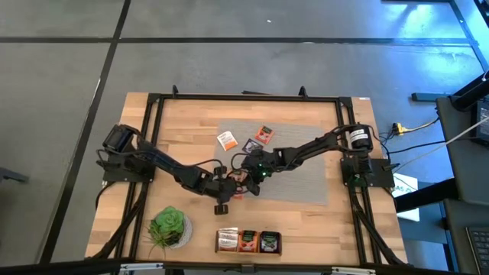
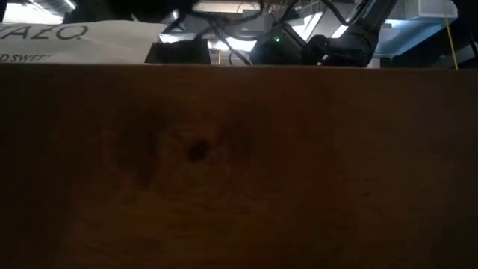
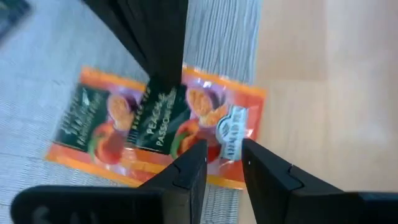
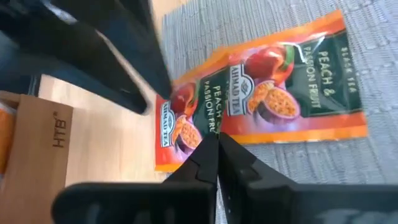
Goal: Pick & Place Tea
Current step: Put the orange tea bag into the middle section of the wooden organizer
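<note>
Both arms meet near the middle of the tabletop (image 1: 306,221), at the 7 o'clock corner of the grey mat (image 1: 298,164). The right end effector (image 4: 217,144) has its fingers pressed together, and the right wrist view shows their tips at the edge of an orange peach-and-passion-fruit sachet (image 4: 199,118); it appears to pinch that edge, though the contact itself is hidden by the fingers. A second, matching sachet (image 4: 292,87) overlaps the first on the mat.

The left end effector (image 3: 224,155) hovers just above the same pair with its fingers partly apart and nothing between them (only a narrow gap shows). Its view has the other arm's dark finger crossing over the sachets.

Three more sachets (image 1: 246,140) lie toward 12 o'clock on the mat, the dark one right by the right end effector. A wooden box (image 1: 248,241) with three filled slots sits at 6 o'clock, with the potted plant (image 1: 168,228) beside it at 7 o'clock.

The main risk, as I judge it, is the overlap: a lift could drag the second sachet along or flick it off the mat. A thin grip on a slick foil edge could also slip. With both end effectors crowded over one spot, a collision between fingers is plausible if either moves sideways.
</note>
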